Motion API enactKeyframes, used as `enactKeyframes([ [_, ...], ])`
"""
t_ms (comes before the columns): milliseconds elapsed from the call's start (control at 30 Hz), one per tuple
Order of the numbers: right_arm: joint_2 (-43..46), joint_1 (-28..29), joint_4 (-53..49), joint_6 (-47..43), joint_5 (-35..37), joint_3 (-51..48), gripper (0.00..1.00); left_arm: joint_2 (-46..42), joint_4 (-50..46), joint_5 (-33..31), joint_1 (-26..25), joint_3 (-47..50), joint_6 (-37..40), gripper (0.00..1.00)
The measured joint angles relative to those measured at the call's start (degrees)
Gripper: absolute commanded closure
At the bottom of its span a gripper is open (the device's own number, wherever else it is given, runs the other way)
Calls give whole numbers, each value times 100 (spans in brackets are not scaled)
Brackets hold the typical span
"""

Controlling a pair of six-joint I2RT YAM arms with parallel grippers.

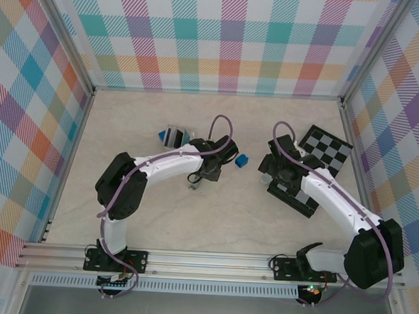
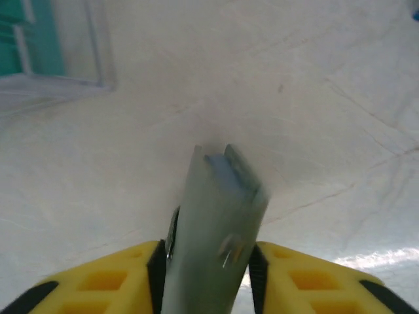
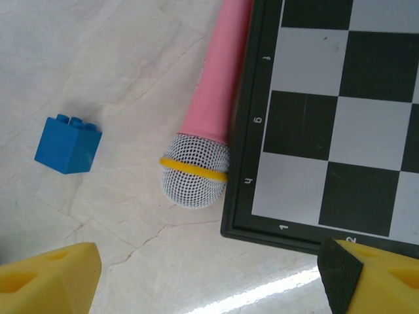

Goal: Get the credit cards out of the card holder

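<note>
Left wrist cam: left gripper [image 2: 208, 256] looks clamped on card holder [image 2: 219, 216], tho blur hides contact. Right gripper [image 3: 209, 265] spread wide, empty. Hold holder steady, open end out; bring right gripper to that end, pinch lightly.

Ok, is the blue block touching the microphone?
No, the blue block sits apart from the microphone, with bare table showing between them.
</note>
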State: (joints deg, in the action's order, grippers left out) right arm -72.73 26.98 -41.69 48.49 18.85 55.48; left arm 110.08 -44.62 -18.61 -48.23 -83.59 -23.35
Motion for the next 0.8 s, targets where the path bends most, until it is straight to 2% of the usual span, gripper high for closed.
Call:
enactKeyframes([
  [100, -20, 0, 177, -184, -269, 2, 21, -149, 179, 437, -2, 317, -278, 23],
  [300, -804, 79, 627, -885, -1276, 380, 30, -1154, 492, 1156, 212, 1010, -1008, 16],
  [533, -2855, 920, 651, -1674, -2013, 2142, 29, -2179, 984, 1650, 1158, 2378, -1884, 10],
  [800, -4975, 1451, -129, -2179, -2122, 4284, 22, -2999, 1032, 1775, 1808, 3377, -2420, 5],
])
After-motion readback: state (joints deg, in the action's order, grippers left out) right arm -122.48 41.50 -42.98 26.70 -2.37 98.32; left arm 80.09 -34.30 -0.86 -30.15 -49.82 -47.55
